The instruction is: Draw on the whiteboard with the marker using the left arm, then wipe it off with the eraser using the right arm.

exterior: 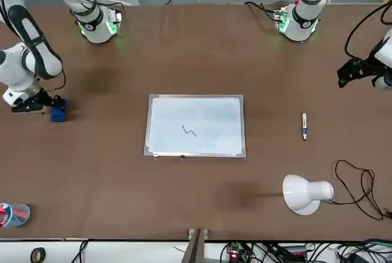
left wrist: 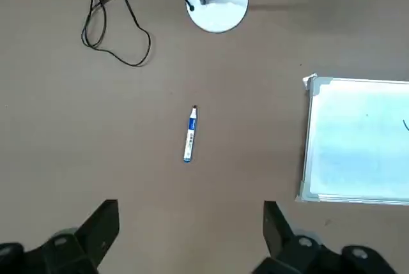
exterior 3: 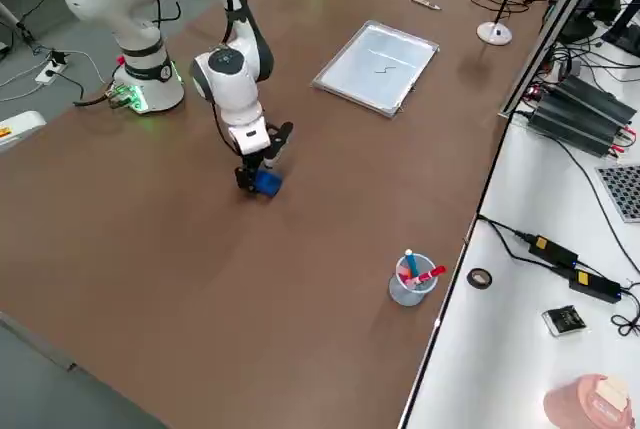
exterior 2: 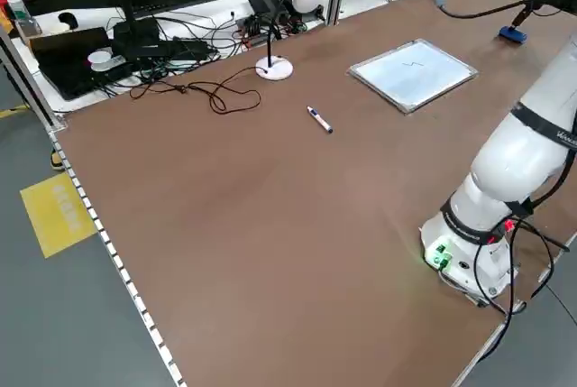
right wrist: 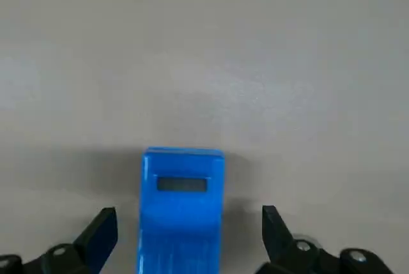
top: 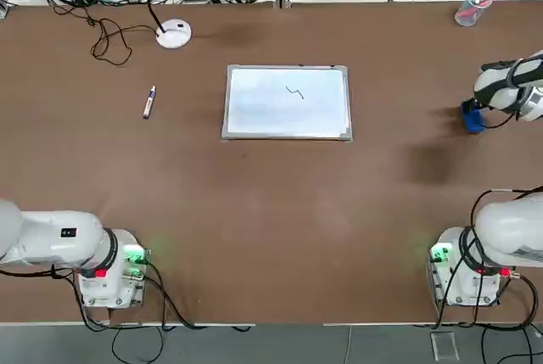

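Brown bench (top: pixel 271 211), silver-framed whiteboard (top: pixel 287 102) lying flat near its middle with a small dark squiggle, marker (top: pixel 149 102) lying well apart from it, blue eraser (top: pixel 472 117) toward the opposite edge, white lamp base (top: pixel 174 34) beside a looped black cable (top: pixel 106 42), clear cup (top: pixel 469 9) near a far corner, two white arm bases (top: pixel 114 268)

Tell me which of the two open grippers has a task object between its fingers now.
The right gripper: the blue rectangular eraser lies on the table between its open fingers. The left gripper has only bare table there, apart from the slim white marker.
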Available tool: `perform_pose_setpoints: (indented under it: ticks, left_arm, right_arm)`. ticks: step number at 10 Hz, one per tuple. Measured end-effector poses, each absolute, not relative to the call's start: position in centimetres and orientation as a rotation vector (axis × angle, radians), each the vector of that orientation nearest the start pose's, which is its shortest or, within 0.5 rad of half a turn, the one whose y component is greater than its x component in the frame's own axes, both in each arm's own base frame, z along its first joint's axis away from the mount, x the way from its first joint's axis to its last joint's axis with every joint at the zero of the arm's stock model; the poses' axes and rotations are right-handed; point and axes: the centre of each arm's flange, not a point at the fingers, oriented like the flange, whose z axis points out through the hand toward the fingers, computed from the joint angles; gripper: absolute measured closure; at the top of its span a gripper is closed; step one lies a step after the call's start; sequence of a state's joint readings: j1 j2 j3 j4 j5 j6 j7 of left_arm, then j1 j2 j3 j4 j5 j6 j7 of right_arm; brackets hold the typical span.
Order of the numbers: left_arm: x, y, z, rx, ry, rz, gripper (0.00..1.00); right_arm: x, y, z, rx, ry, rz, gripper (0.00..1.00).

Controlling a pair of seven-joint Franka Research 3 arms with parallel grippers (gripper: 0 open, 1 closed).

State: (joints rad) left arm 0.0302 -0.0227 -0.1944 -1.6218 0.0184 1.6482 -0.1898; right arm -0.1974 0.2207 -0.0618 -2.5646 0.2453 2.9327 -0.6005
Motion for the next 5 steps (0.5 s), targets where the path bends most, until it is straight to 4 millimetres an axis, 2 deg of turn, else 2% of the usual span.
perform_pose_setpoints:
  ticks: [5]
  left_arm:
    - [54.81, -8.48, 61.83, -3.126, -0.053, -0.076, 0.00]
  right_arm:
    - [44.35, -13.16, 19.97, -3.139, -0.161, -0.261, 0.00]
